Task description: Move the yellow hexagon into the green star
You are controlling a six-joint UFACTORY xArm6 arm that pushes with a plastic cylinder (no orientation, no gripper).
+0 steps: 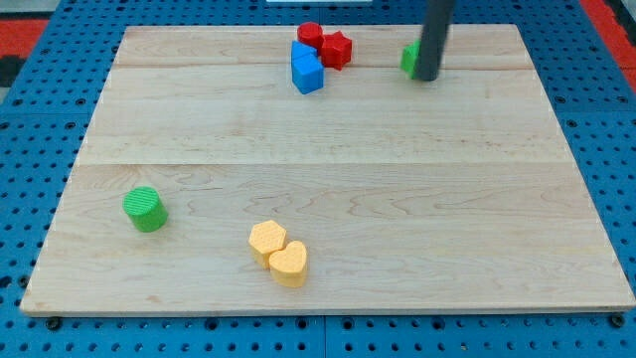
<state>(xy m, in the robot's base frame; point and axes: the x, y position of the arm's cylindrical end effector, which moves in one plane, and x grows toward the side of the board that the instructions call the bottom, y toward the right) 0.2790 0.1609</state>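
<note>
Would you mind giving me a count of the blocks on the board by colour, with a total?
Red: 2, a cylinder and a star.
Blue: 2, seemingly, pressed together at the view's top.
Green: 2, a cylinder and a block partly hidden behind my tip.
Yellow: 2, a hexagon and a heart, touching.
Total: 8

Wooden board on blue pegboard, my tip at one o'clock touching green star, red and blue blocks at twelve, green cylinder at eight, yellow hexagon touching yellow heart at seven.
</note>
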